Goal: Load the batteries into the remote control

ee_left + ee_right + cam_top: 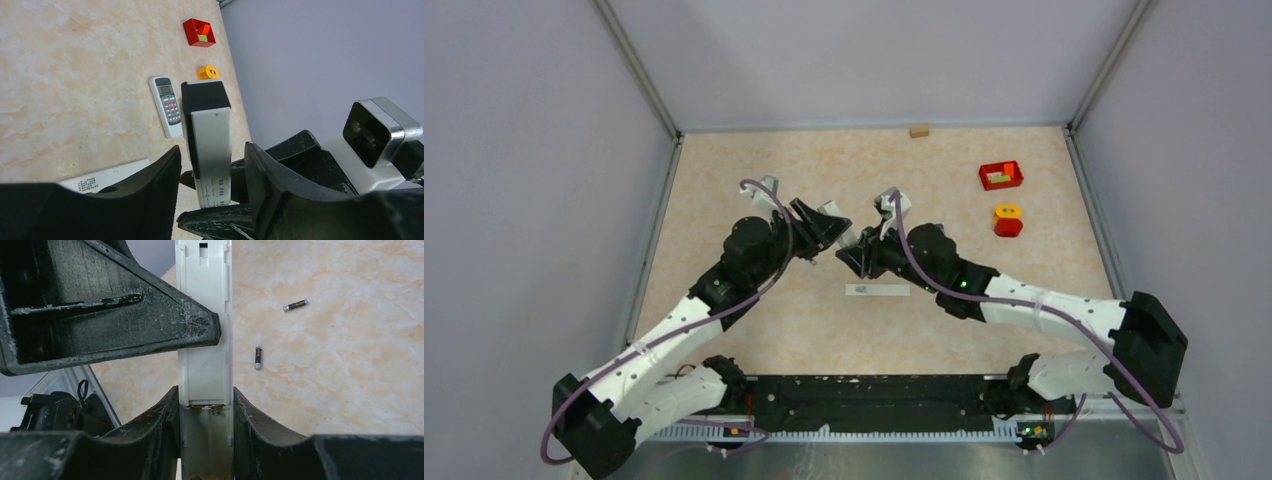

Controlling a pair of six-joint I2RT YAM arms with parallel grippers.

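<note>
Your right gripper [204, 392] is clamped on the near end of a white casing [205, 355], with an open bay and a bare spring showing just ahead of its tips. Your left gripper [212, 150] straddles the same casing farther along. One finger [150, 330] touches its side, but you cannot tell whether the jaws have pinched it.

Out past the right gripper's tips and to their right, the batteries [258, 357] lie loose on the table [360, 370], one near and one farther off, neither picked up. Beyond the left gripper, just left of the casing, the remote control [166, 106] lies face up with its buttons showing. A white bar [105, 177] with a label rests nearer, by that gripper's left finger.

The step looks like steadying the opened body between both arms, with no cell loaded yet. Next you would need one gripper free to fetch a battery while the other holds the bay reachable, and each cell's flat end set toward the spring.
</note>
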